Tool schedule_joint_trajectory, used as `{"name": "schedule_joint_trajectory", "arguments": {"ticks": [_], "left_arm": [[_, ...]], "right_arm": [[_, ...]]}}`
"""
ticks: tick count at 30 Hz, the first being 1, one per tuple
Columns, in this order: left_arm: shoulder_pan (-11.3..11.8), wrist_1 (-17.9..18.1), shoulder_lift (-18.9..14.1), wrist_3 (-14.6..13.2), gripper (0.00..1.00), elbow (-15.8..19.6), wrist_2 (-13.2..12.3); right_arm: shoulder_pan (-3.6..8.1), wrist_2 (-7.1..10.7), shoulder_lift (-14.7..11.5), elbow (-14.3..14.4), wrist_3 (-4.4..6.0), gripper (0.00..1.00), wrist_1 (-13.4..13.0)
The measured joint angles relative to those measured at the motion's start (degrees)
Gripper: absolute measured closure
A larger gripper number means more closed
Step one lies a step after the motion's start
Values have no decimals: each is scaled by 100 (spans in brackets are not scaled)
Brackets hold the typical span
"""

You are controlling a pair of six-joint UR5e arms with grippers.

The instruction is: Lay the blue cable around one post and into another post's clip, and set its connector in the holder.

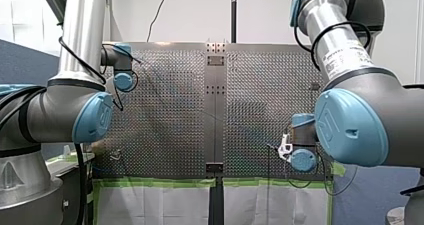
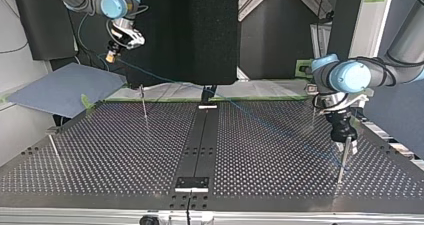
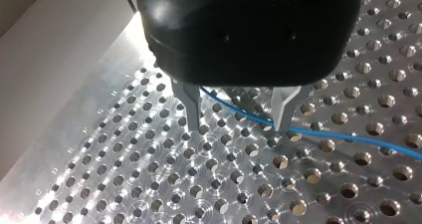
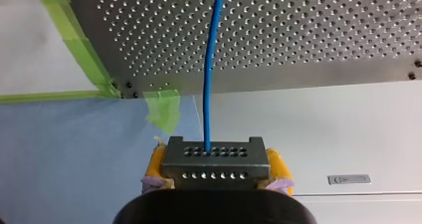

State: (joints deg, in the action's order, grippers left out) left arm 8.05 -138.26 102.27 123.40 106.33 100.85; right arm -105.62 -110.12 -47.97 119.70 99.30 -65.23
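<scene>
Routing step, by my reading. Right pincer (image 4: 216, 170) clamped on connector (image 4: 214, 157), raised beyond desk (image 2: 125, 150) edge. Blue cable (image 2: 260, 117) stretches across desk to left pincer (image 3: 236, 127). Its fingers are apart, cable passing between them, low beside post (image 2: 342, 165). Next move likely: wrap cable round post, which calls for slack from right arm.

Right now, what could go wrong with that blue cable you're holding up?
1. My left gripper has its metal fingers apart, and the thin blue cable only passes between them, so it might slip out.
2. The cable stretches through the air from the grey, hole-dotted connector clamped in my right gripper; a hard pull could tilt it in the yellow pads.
3. My left gripper hangs close to a thin metal post and might bump it.
</scene>
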Motion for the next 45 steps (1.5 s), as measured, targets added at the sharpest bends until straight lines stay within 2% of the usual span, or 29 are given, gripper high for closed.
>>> {"name": "schedule_joint_trajectory", "arguments": {"ticks": [8, 16, 26, 30, 45], "left_arm": [[0, 3, -1, -3, 30, 0, 0], [0, 9, 2, -24, 30, 0, 0], [-1, 9, 0, -32, 30, 0, 0], [-1, 9, -1, -35, 30, 0, 0], [-1, 17, -1, -54, 30, 1, -4]], "right_arm": [[119, 222, 15, -162, -42, 100, -46], [179, 446, 49, -256, -91, 100, -121], [231, 541, 465, -418, -73, 100, -53], [263, 601, 554, -473, -91, 100, -59], [419, 1084, 639, -654, -120, 100, -193]]}}
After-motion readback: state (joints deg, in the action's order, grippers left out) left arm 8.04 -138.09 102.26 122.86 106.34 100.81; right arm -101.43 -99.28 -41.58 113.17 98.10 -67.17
